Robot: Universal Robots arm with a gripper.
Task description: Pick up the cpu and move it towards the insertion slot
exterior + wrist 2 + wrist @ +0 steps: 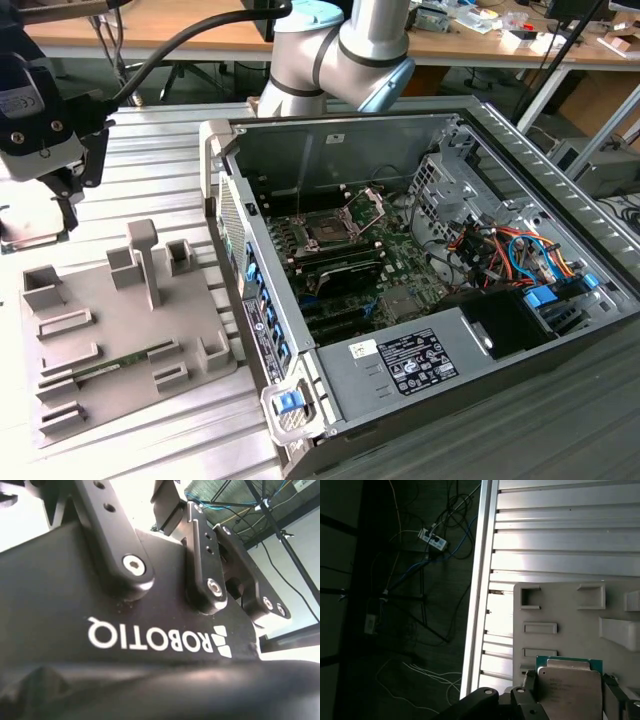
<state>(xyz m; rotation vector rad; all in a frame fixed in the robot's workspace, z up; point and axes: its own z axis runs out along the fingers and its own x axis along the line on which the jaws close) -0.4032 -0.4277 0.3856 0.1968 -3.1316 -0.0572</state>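
**A:** Over the pale grey plastic parts holder (pixel 120 340), at the exterior view's far left, your black gripper (pixel 65 190) hangs. Where's the chip?

**B:** The first wrist view puts the small square silvery-topped cpu (pixel 568 692) between the black fingers (pixel 529 687), clenched on its edges, above the holder's pockets.

**A:** And the target?

**B:** The square dark insertion slot (pixel 328 232), load plate raised, sits in the green motherboard (pixel 395 262) inside the open grey computer case (pixel 400 370), well apart to the right.

**A:** Risks?

**B:** You're holding thin edges; a jolt could tilt or drop it. Travelling low, you'd likely clip the case wall.
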